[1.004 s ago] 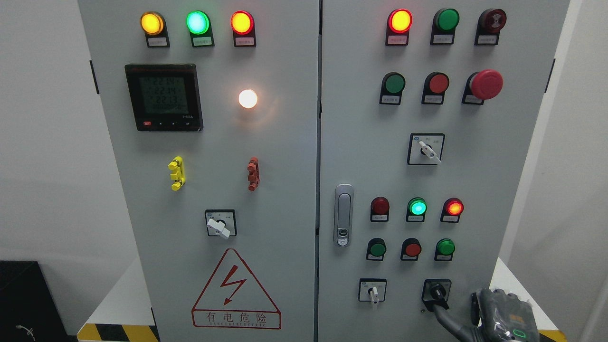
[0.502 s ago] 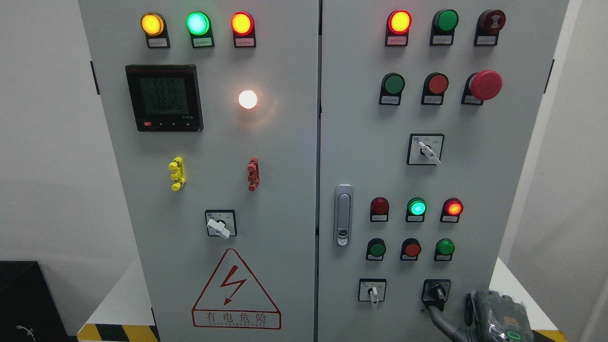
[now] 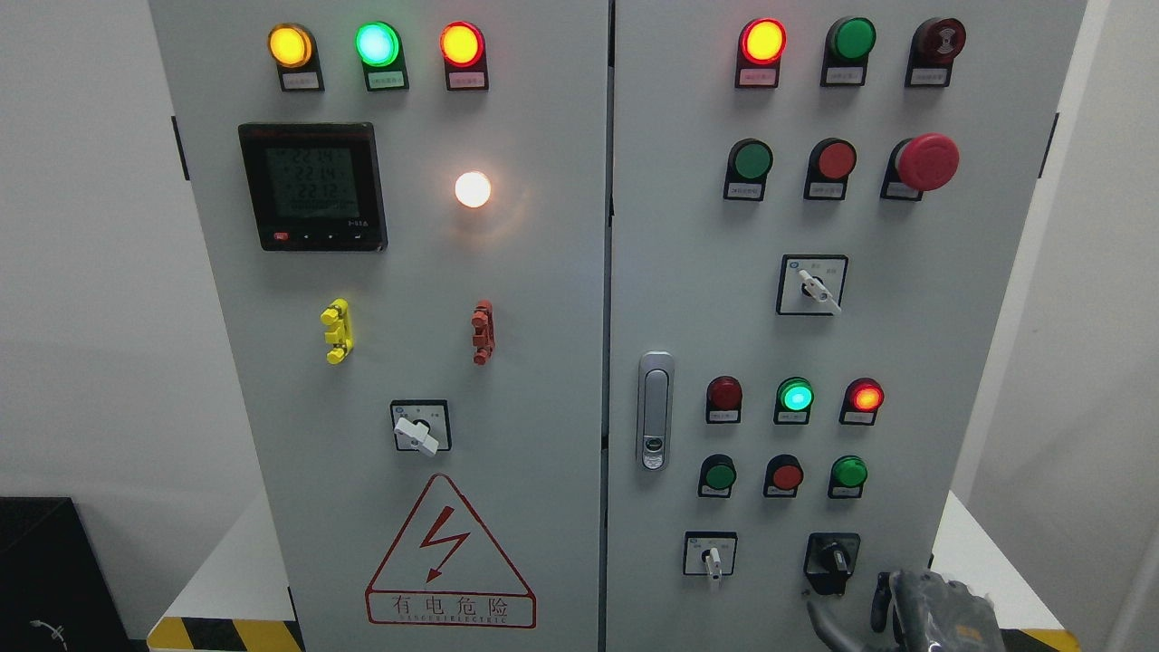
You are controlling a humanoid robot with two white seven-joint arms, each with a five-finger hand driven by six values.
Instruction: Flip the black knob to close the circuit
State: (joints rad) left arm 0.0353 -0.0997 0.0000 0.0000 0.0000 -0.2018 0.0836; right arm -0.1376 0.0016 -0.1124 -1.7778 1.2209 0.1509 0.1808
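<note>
Item: black rotary knob (image 3: 832, 563) on a square black plate, mounted low on the right door of the tall grey steel control cabinet (image 3: 543, 272); its handle points roughly downward, and whether that is the closed-circuit position cannot be read from here. Item: right hand (image 3: 924, 608), dark grey with jointed fingers (image 3: 876, 605), entering at the lower right corner; the knob sits just above and to the left of the fingertips, apart from them, nothing gripped. The fingers look loosely extended and relaxed, though most of the hand is cut off by the frame edge. Judged placement: held low and close so a short reach regains the knob. Item: white-handled selector switch (image 3: 712, 559), further left of the fingers, level with the knob. Item: lit green round indicator lamp (image 3: 795, 397), well above the fingers. Left hand: absent from view.
</note>
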